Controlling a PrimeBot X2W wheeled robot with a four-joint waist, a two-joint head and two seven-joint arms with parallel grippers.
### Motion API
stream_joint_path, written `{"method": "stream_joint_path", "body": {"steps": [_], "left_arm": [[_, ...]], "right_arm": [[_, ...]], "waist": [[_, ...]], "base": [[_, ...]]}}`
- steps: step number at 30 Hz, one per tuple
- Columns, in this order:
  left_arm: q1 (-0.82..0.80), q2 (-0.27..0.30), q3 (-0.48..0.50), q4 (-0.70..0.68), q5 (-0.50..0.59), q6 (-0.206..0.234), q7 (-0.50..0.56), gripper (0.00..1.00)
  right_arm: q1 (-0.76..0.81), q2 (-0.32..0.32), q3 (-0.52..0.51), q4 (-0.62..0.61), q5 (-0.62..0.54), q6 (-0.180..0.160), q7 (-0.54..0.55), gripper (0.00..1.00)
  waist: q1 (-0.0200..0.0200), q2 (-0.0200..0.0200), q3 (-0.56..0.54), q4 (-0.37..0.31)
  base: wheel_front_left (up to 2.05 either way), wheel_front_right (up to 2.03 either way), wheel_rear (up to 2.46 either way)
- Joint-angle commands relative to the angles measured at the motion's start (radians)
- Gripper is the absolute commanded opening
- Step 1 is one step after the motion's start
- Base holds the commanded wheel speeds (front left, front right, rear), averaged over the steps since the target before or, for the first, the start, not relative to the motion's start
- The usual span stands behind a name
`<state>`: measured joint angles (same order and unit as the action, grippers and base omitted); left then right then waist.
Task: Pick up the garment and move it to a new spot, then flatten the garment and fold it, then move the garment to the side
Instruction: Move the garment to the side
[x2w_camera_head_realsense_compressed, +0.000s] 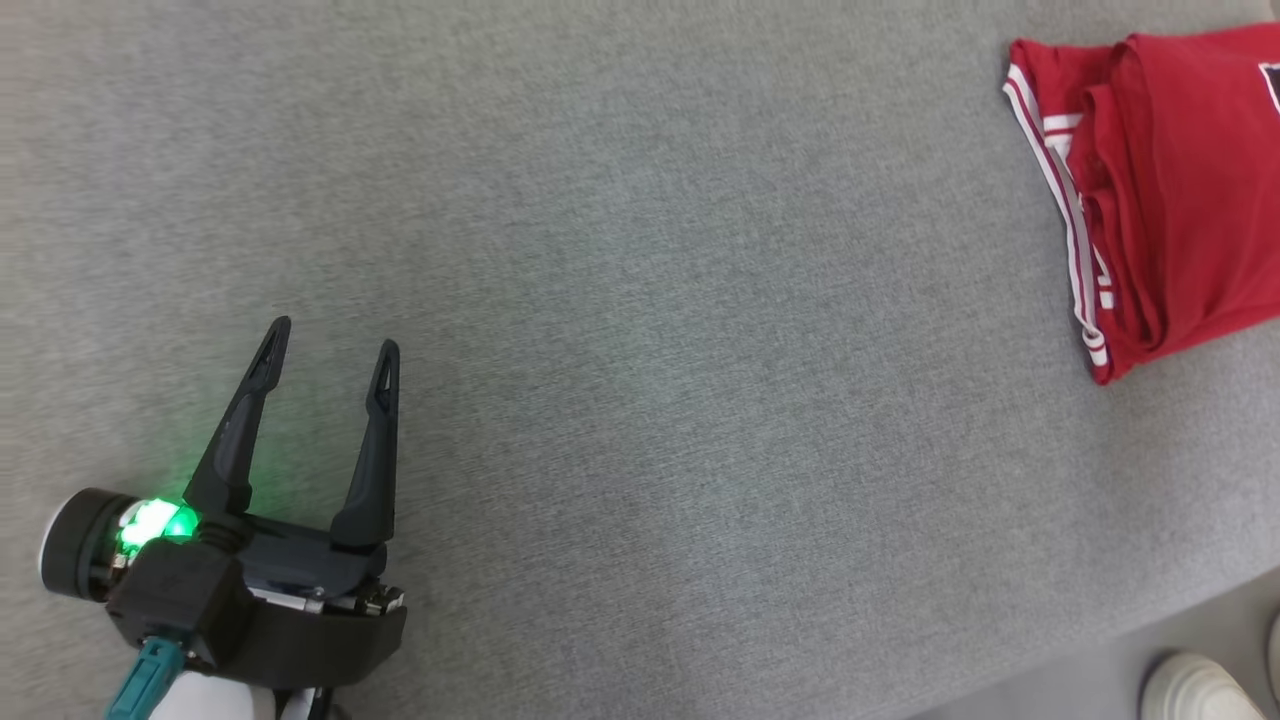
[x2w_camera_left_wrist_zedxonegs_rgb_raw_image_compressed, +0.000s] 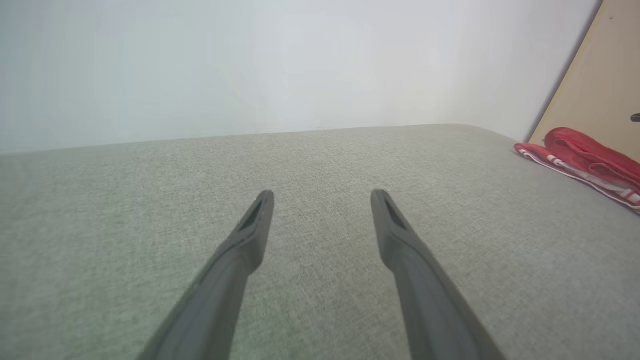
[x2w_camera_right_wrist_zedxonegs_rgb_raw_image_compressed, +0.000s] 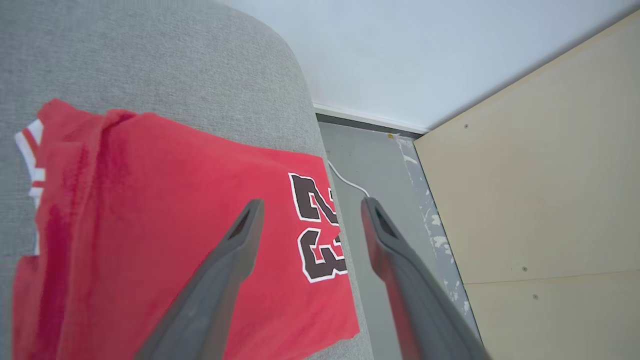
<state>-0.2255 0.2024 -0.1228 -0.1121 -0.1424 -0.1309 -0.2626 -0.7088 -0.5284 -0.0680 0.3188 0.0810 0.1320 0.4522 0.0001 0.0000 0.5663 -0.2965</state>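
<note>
Nearest the robot, the left gripper hangs low over bare grey cloth with its two dark fingers spread and nothing between them. It is well apart from the garment. At the near right corner of the head view, a person's white shoe stands on the floor beside the grey upholstered surface.

Farther out and to the robot's right, the red basketball jersey lies folded into a compact stack, with its white-striped trim on the inner side. It sits against the right edge of the surface, near a rounded corner. The right wrist view shows the right gripper above the jersey's outer edge, by the black "23". Its fingers are released and wide apart, and no cloth is pinched between them.

Beyond are the grey floor, a plywood panel and a pale wall.

Judging from how it lies, the fold is made and the jersey is already set aside, so the last step looks to be at its close. The next move calls for drawing the right arm up and clear without the fingertips catching the top layer and spoiling the fold.
</note>
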Motion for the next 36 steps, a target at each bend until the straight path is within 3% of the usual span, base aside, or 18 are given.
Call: {"method": "stream_joint_path", "body": {"steps": [1, 16, 25, 36], "left_arm": [[0.01, -0.005, 0.002, 0.005, -0.005, 0.001, -0.003, 1.0], [0.173, -0.114, 0.124, 0.1, 0.002, 0.007, -0.003, 1.0], [0.299, -0.142, 0.207, 0.133, -0.014, 0.012, -0.003, 1.0], [0.383, -0.152, 0.227, 0.188, -0.018, 0.003, -0.003, 1.0]], "right_arm": [[0.017, 0.002, 0.005, -0.007, 0.013, -0.003, -0.01, 1.0], [0.312, 0.051, 0.117, -0.189, 0.186, -0.003, -0.259, 1.0], [0.536, 0.163, 0.187, -0.234, 0.223, -0.003, -0.4, 1.0], [0.716, 0.26, 0.276, -0.209, 0.286, -0.003, -0.565, 1.0]], "waist": [[-0.0001, 0.0, -0.03, 0.027], [-0.0001, 0.0, -0.321, 0.212], [-0.0001, 0.0, -0.455, 0.284], [-0.0001, 0.0, -0.543, 0.34]], "base": [[0.0, 0.0, 0.0], [0.0, 0.0, 0.0], [0.0, 0.0, 0.0], [0.0, 0.0, 0.0]]}}
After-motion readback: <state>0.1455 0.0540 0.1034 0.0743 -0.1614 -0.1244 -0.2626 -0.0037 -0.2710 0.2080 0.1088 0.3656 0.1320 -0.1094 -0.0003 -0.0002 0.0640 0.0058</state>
